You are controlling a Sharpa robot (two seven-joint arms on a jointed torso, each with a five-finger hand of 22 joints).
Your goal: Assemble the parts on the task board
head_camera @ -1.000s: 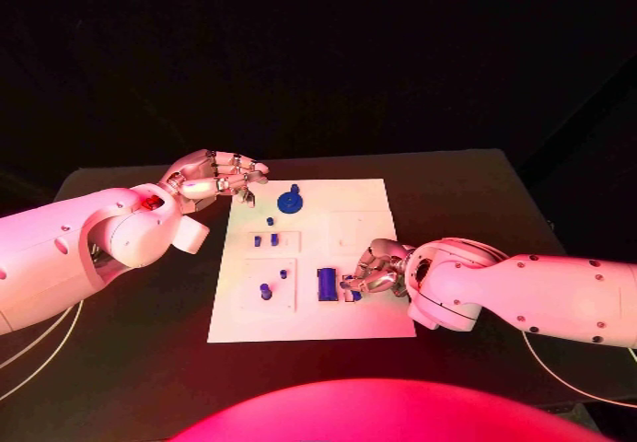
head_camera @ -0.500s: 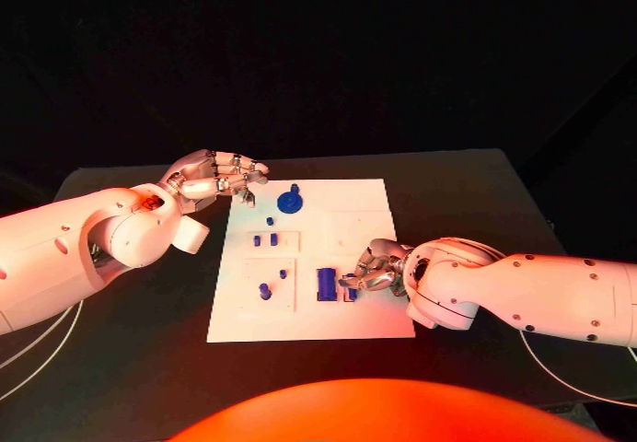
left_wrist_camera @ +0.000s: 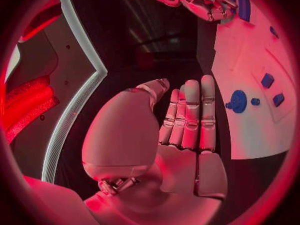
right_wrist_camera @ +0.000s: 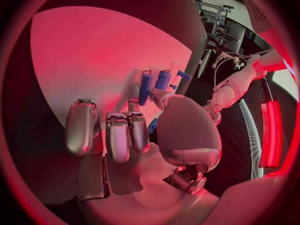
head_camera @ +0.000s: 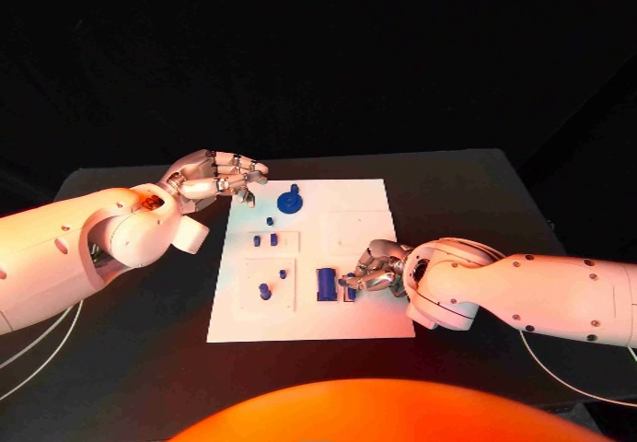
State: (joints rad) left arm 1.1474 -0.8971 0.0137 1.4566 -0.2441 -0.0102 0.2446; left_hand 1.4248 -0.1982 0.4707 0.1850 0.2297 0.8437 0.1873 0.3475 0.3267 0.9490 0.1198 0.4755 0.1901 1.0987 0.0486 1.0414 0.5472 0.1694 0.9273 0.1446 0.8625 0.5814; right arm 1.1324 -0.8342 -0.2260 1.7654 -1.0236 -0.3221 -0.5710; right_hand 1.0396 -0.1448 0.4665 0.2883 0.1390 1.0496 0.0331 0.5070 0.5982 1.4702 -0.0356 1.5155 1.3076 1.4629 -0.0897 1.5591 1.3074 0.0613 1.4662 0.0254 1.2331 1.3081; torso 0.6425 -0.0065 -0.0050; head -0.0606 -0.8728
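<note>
Your right hand (head_camera: 373, 273) has stayed still since a second ago | it now pinches a small blue part (head_camera: 351, 293) on the task board (head_camera: 358, 198), beside the tall blue block (head_camera: 327, 284) | left hand (head_camera: 216, 178) hovers curled, holding nothing, at the board's far-left corner.
</note>
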